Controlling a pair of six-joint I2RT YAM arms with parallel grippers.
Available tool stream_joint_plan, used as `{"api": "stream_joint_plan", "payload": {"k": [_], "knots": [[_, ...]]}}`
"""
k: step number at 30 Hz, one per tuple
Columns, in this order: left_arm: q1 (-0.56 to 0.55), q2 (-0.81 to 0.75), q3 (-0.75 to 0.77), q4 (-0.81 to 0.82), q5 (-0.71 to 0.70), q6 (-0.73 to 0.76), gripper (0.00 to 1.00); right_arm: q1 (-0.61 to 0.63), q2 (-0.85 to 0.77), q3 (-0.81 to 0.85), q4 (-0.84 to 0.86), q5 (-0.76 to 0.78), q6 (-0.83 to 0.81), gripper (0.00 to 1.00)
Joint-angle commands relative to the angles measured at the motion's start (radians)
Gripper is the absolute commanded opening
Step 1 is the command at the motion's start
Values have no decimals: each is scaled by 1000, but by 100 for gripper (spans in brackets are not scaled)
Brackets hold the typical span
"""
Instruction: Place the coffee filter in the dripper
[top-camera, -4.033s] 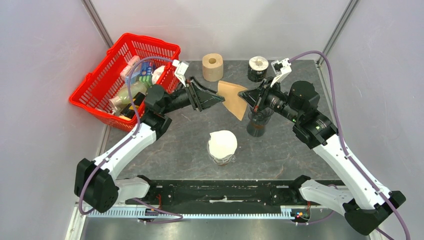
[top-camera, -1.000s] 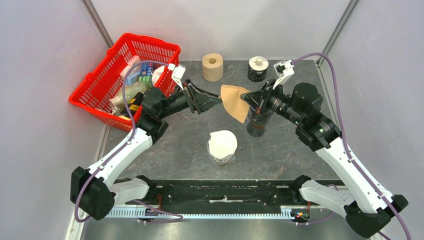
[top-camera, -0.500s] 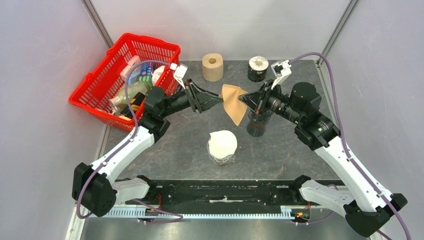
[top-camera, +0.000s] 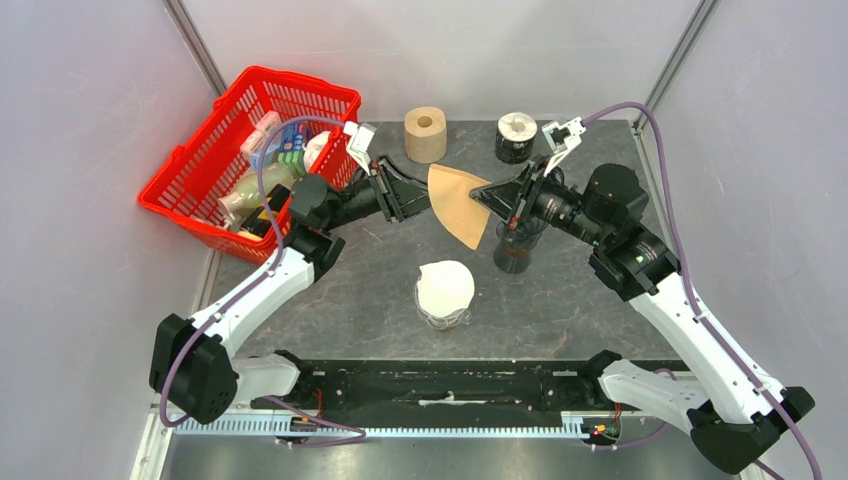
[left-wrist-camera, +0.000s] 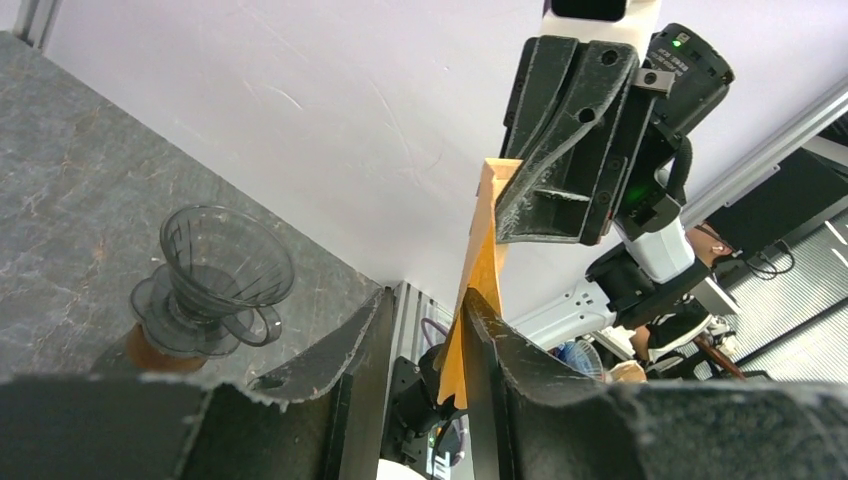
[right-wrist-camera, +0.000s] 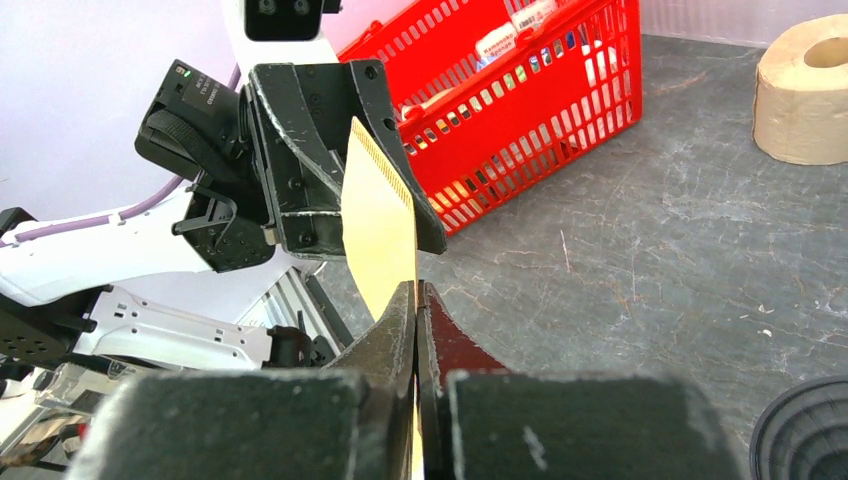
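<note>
A brown paper coffee filter (top-camera: 455, 205) hangs in the air between my two grippers above the table's middle. My right gripper (top-camera: 482, 198) is shut on its right edge; the right wrist view shows the filter (right-wrist-camera: 380, 220) clamped between the closed fingers (right-wrist-camera: 400, 320). My left gripper (top-camera: 428, 195) is open, with the filter's left edge (left-wrist-camera: 480, 260) between its jaws and lying against one finger (left-wrist-camera: 490, 340). The dark glass dripper (top-camera: 517, 242) stands on the table just below my right gripper. It also shows in the left wrist view (left-wrist-camera: 225, 260).
A red basket (top-camera: 250, 150) holding bottles and packets sits at the back left. A cardboard-coloured paper roll (top-camera: 425, 133) and a black-wrapped roll (top-camera: 516, 138) stand at the back. A glass carrying a white filter stack (top-camera: 445, 290) stands near the middle front.
The filter, crumpled half a second ago, now hangs flatter and wider toward the left. My left gripper has closed partway at its left edge. The right gripper still holds it.
</note>
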Motion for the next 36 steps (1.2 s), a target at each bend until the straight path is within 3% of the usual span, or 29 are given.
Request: {"api": "stream_joint_plan", "payload": {"k": [1, 13, 20, 25, 27, 29, 31, 33, 35, 36], "knots": [[-1, -16, 5, 107, 48, -53, 38, -1, 0, -6, 43, 0, 5, 0], [-11, -13, -12, 175, 84, -88, 37, -1, 31, -24, 129, -29, 35, 0], [-17, -35, -2, -2, -3, 14, 24, 0, 7, -46, 176, -77, 70, 0], [-21, -54, -4, -22, -26, 26, 2, 0, 5, -47, 166, -85, 67, 0], [-22, -67, -9, -28, -48, 25, 2, 0, 11, -41, 136, -59, 57, 11], [-22, -88, -5, -97, -98, 54, 2, -1, 13, -28, 77, -2, 31, 37], [-24, -113, 1, -187, -168, 88, 2, -1, 12, -16, 15, 74, 4, 55], [-25, -135, 30, -330, -272, 125, 2, 0, 11, -11, -36, 173, -26, 72], [-33, -138, 101, -565, -466, 157, 2, 0, 14, 0, -87, 266, -62, 97], [-37, -127, 149, -685, -570, 162, 2, 0, 21, 5, -103, 303, -84, 97]]}}
